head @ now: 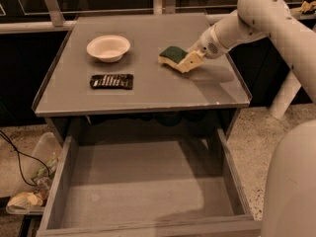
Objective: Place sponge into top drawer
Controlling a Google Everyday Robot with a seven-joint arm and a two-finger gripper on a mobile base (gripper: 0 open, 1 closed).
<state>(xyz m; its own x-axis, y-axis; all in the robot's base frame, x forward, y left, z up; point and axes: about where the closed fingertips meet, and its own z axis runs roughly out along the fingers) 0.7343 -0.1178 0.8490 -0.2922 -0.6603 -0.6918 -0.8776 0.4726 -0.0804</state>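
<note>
1. We're at the pick-up stage. The robot's pale two-finger gripper [189, 61] sits right of centre in the upper half of the frame. It is down at the surface of the flat grey tabletop [148, 90], on a thick white arm [256, 14] coming in from the upper right.
2. The small wavy-edged sponge, dark green on top over pale yellow foam [171, 54], lies on that tabletop. It is just left of the gripper and touches it at its right end.
3. Has it got a hold? I cannot tell, because the gripper's tip blends into the sponge's pale edge. Whether it is spread, pressed together or pinching doesn't show.
4. Well apart to the left sit a round white bowl [108, 48] and, below it, a flat black remote-like object [112, 81].
5. The wide, shallow grey wooden top drawer [148, 191] fills the lower half of the frame, pulled out with its flat bottom in plain view.
6. My read is that the grasp is in hand and nothing has been delivered yet. The next move calls for a firm grip and a lift clear of the tabletop's front lip. After that comes a carry toward the bottom of the frame, then a descent into the drawer before letting go.
</note>
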